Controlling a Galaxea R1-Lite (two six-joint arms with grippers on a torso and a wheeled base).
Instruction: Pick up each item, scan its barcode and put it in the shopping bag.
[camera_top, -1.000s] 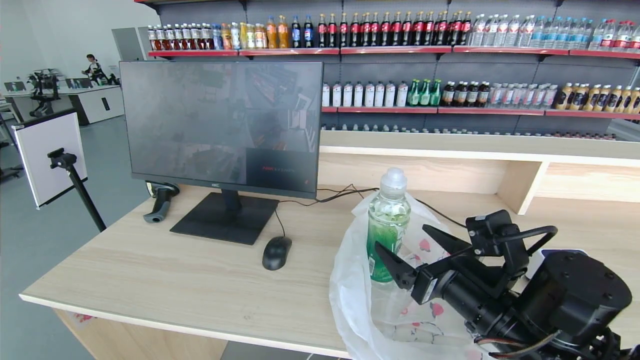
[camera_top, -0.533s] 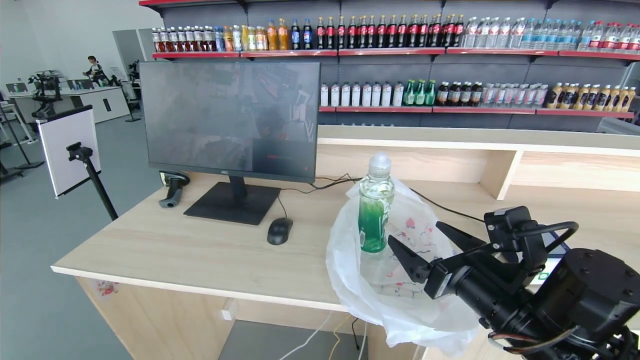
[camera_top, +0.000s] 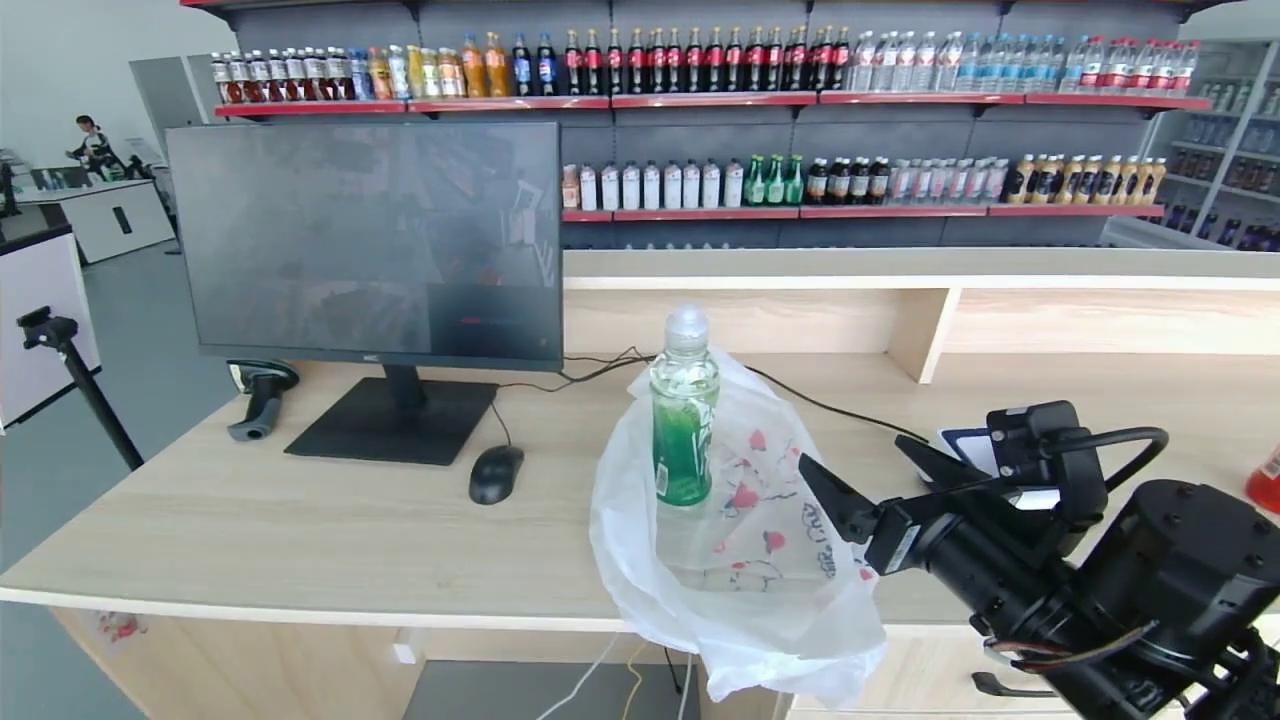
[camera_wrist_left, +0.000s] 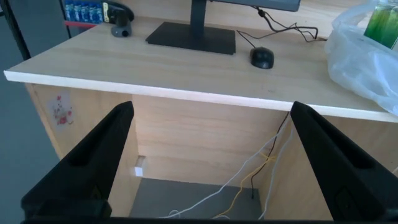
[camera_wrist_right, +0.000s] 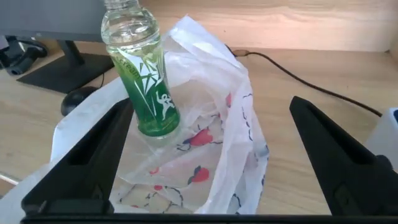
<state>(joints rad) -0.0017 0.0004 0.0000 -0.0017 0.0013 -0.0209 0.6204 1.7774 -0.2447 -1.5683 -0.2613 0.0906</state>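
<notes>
Bottle (camera_top: 684, 420) with a green label and a clear cap stands upright inside the shopping bag (camera_top: 745, 590), a thin white plastic bag with red marks. The bag lies open on the wooden counter (camera_top: 300, 530), and its front part droops over the counter's edge. The right gripper (camera_top: 858, 458) hangs just beside the bag on its right, pointed at the bottle, its fingers spread wide with nothing between them. The left gripper (camera_wrist_left: 208, 124) sits about level with the bag, facing the counter's front panel, and it too is spread wide and holds nothing. To the left of the bag lie a black mouse (camera_top: 496, 473), a monitor (camera_top: 365, 240) and, farthest from the bag, a handheld scanner (camera_top: 258, 395). Behind the bag, shelves (camera_top: 760, 100) carry rows of drinks.
</notes>
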